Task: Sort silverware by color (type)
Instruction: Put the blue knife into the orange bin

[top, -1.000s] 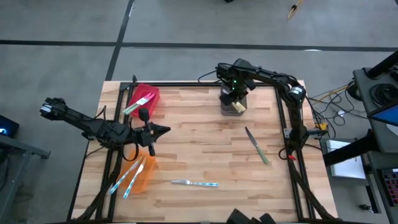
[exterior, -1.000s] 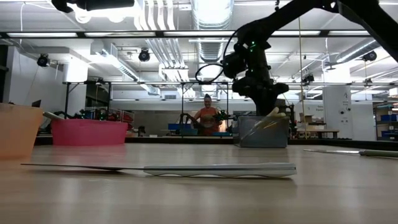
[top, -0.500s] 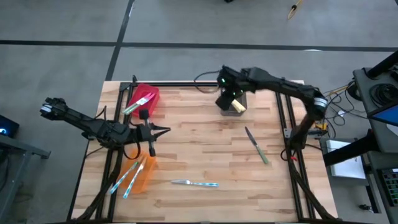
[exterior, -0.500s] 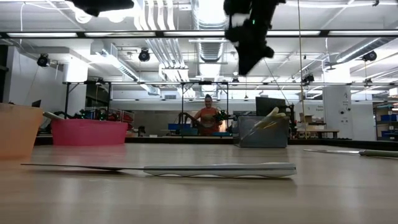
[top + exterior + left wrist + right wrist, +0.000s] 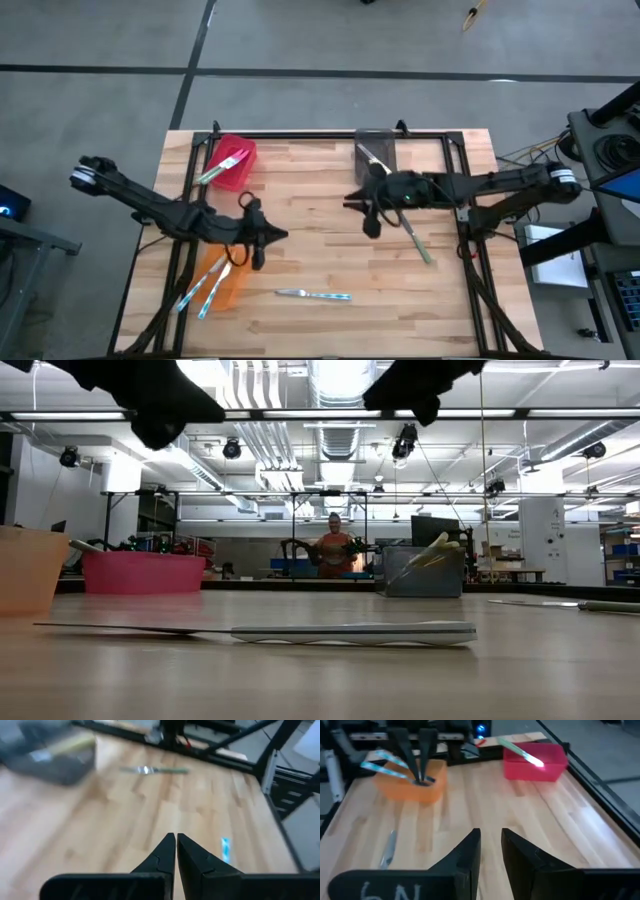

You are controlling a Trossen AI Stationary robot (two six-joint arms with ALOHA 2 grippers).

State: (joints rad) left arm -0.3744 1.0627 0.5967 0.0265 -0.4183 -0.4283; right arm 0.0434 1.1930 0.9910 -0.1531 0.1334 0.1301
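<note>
My left gripper (image 5: pixel 282 236) (image 5: pixel 176 838) hangs shut and holding nothing above the table, just beyond the orange bin (image 5: pixel 226 281), which holds two light-blue-handled knives (image 5: pixel 205 288). My right gripper (image 5: pixel 350 200) (image 5: pixel 490 833) hovers over the table's middle, pointing left, its fingers slightly open with nothing between them. A green-handled knife (image 5: pixel 412 232) lies flat on the table, just on the near side of my right gripper. A light-blue-handled knife (image 5: pixel 312 294) (image 5: pixel 350 632) lies flat near the front edge. A yellow-handled knife (image 5: pixel 374 158) leans in the grey bin (image 5: pixel 375 143). A green-handled one (image 5: pixel 224 167) leans in the red bin (image 5: pixel 236 160).
The three bins stand at the far left, far middle and near left of the wooden table (image 5: pixel 320 250). A black metal frame (image 5: pixel 320 135) runs along the table's far and side edges. Bare wood lies between the two grippers. A person (image 5: pixel 333 546) stands far behind the table.
My right gripper has swung away from the grey bin, toward the table's near edge and over its middle, and has tipped from pointing down to nearly level, pointing left. The yellow-handled knife stays in the grey bin. My left gripper has sunk a little, toward the near and right edges, and rolled.
</note>
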